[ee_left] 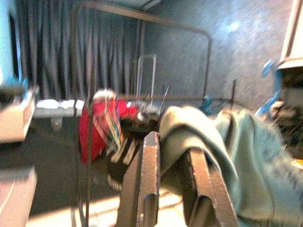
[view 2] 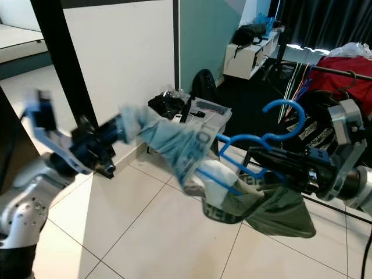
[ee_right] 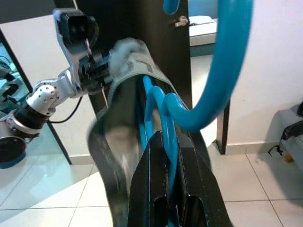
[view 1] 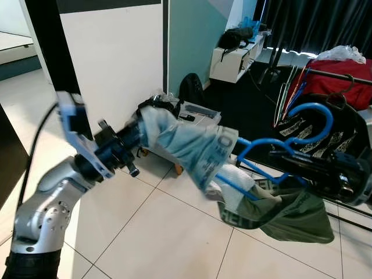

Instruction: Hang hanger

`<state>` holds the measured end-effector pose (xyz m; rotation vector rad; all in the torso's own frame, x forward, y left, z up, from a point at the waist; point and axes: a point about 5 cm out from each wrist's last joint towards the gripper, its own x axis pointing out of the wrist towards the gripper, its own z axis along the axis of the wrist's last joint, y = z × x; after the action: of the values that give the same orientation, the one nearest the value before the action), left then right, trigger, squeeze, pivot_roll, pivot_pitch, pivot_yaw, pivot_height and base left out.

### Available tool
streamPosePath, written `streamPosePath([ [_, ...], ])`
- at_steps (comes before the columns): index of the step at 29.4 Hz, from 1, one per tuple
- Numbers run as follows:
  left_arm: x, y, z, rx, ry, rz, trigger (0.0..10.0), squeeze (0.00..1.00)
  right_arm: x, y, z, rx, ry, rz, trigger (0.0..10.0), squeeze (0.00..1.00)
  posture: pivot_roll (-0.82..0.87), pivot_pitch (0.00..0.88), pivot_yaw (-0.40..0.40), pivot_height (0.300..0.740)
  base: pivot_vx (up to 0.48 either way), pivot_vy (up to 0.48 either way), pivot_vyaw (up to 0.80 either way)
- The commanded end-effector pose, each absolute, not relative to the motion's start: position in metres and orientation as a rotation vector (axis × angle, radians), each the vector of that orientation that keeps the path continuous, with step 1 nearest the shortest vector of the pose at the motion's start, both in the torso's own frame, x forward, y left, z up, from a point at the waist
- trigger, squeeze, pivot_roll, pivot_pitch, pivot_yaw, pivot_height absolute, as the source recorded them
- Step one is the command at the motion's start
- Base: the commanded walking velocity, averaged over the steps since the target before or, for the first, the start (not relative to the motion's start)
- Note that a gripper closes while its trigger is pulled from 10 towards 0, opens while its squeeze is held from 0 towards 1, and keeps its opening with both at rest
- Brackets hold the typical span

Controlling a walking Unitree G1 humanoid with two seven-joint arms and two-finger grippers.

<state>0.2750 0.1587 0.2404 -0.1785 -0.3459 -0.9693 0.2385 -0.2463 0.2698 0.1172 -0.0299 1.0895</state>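
At about nine o'clock in the left eye view the left gripper (view 1: pixel 135 141) reaches toward the middle, and its two black fingers stand apart, with one end of the pale green garment (view 1: pixel 192 148) draped over one of them. In the left wrist view the cloth is folded over and between the fingers (ee_left: pixel 149 175), so the cloth seems only loosely held. The garment stretches from there toward three o'clock and sags at five o'clock, where a darker part with letters hangs low over the tiled floor (view 1: pixel 145 232).

Under the cloth runs the blue hanger (view 1: pixel 273 145). Its hook (view 1: pixel 317 113) curls up at about two o'clock, open to the air and not yet on any bar. The right gripper (view 1: pixel 276 157) is at three o'clock; its fingers are pressed together on the neck of the hanger, as the right wrist view shows clearly.

Behind it, at one to two o'clock, stands the clothes rail (view 1: pixel 343 74) with a red garment (view 1: pixel 343 84) and other hangers already on it.

Several things could go wrong from here. If the two arms move apart, the cloth may slide out of the left gripper, or slip off the hanger shoulder. The thin neck may turn between the right fingers, so the hook points the wrong way and misses the rail. The hook may also catch on the crowded hangers, or the sagging part may drag.
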Motion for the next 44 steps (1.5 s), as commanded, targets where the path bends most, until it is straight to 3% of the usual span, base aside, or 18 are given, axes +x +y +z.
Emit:
streamPosePath([
  [1,0.275,0.153,0.221,-0.140,-0.214,-1.004,10.0,1.00,0.240,-0.249,0.277,0.099,-0.083,1.072,0.0,0.00,-0.08,0.000,-0.051,0.740,0.000,0.000,0.00],
  [7,0.270,0.151,0.205,-0.053,-0.115,-1.029,10.0,1.00,0.240,-0.248,0.280,0.101,-0.097,1.074,0.0,0.00,-0.08,0.000,-0.051,0.740,0.000,0.000,0.00],
  [14,0.281,0.167,0.188,0.084,-0.025,-0.904,10.0,1.00,0.241,-0.248,0.266,0.026,-0.002,1.044,0.0,0.00,-0.08,0.000,-0.051,0.740,0.000,0.000,0.00],
  [20,0.286,0.171,0.184,0.101,-0.008,-0.848,10.0,1.00,0.243,-0.249,0.259,-0.004,0.030,1.020,0.0,0.00,-0.08,0.000,-0.051,0.740,0.000,0.000,0.00],
  [21,0.295,0.178,0.178,0.131,0.024,-0.741,10.0,1.00,0.249,-0.250,0.249,-0.041,0.074,0.959,0.0,0.00,-0.09,0.000,-0.048,0.740,0.000,0.000,0.00],
  [22,0.295,0.178,0.178,0.131,0.024,-0.741,10.0,1.00,0.249,-0.250,0.249,-0.041,0.074,0.959,0.0,0.00,-0.09,0.000,-0.048,0.740,0.000,0.000,0.00],
  [23,0.306,0.191,0.169,0.143,0.063,-0.550,10.0,0.86,0.261,-0.252,0.234,-0.050,0.110,0.817,9.8,0.00,-0.09,0.000,-0.047,0.740,0.000,0.000,0.00],
  [24,0.306,0.191,0.169,0.143,0.063,-0.550,10.0,0.86,0.261,-0.252,0.234,-0.050,0.110,0.817,9.8,0.00,-0.09,0.000,-0.047,0.740,0.000,0.000,0.00],
  [25,0.311,0.201,0.160,0.131,0.097,-0.405,10.0,0.00,0.272,-0.252,0.219,-0.053,0.154,0.684,10.0,0.00,-0.09,0.000,-0.048,0.740,0.000,0.000,0.00],
  [27,0.305,0.212,0.146,0.072,0.111,-0.193,10.0,0.00,0.289,-0.250,0.188,-0.026,0.214,0.424,10.0,0.00,-0.09,0.000,-0.054,0.740,0.000,0.000,-0.37],
  [28,0.305,0.212,0.146,0.072,0.111,-0.193,10.0,0.00,0.289,-0.250,0.188,-0.026,0.214,0.424,10.0,0.00,-0.09,0.000,-0.054,0.740,0.000,0.000,-0.73],
  [31,0.284,0.215,0.134,-0.051,0.119,-0.056,10.0,0.00,0.294,-0.250,0.161,-0.004,0.235,0.184,10.0,0.00,-0.09,0.000,-0.059,0.740,0.000,0.000,-0.75],
  [34,0.275,0.212,0.131,-0.090,0.123,-0.062,10.0,0.00,0.293,-0.251,0.155,0.006,0.239,0.133,10.0,0.00,-0.08,0.000,-0.060,0.740,0.000,0.000,-0.76],
  [37,0.251,0.185,0.132,-0.102,0.100,-0.172,10.0,0.00,0.287,-0.250,0.139,-0.019,0.241,0.023,10.0,0.00,-0.07,0.000,-0.066,0.740,0.000,0.000,-0.76],
  [44,0.262,0.170,0.136,-0.069,0.049,-0.175,10.0,0.00,0.287,-0.241,0.127,-0.066,0.235,-0.059,10.0,0.00,-0.08,0.000,-0.073,0.740,0.000,0.000,-0.76],
])
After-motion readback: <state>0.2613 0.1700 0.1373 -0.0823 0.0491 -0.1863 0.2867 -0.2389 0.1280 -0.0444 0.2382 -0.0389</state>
